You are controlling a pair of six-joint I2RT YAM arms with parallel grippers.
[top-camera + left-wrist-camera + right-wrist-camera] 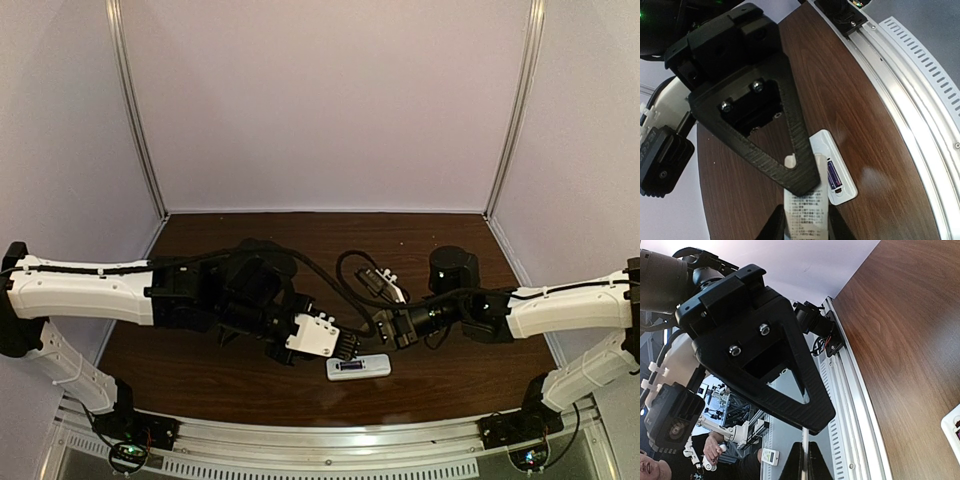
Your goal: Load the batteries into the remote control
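White printed piece [807, 207] hides part of the remote control [846, 186]; the left gripper's [806, 234] fingertips are cut off at the frame edge. The remote lies just beyond that claw, one battery [832, 174] in its open bay. That claw's jaws stand narrow, pinching the printed piece; the right gripper [805, 462] is fully closed.

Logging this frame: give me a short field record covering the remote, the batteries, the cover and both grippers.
remote control: flat on the table, back up, compartment open
battery: one purple, seated in the compartment; second not visible
white cover piece: labelled, overlapping the remote control's edge
left gripper: over the remote control, fingers on either side of the white cover piece, apparently gripping it
right gripper: shut, also holding the white cover piece, off to the side of the remote control
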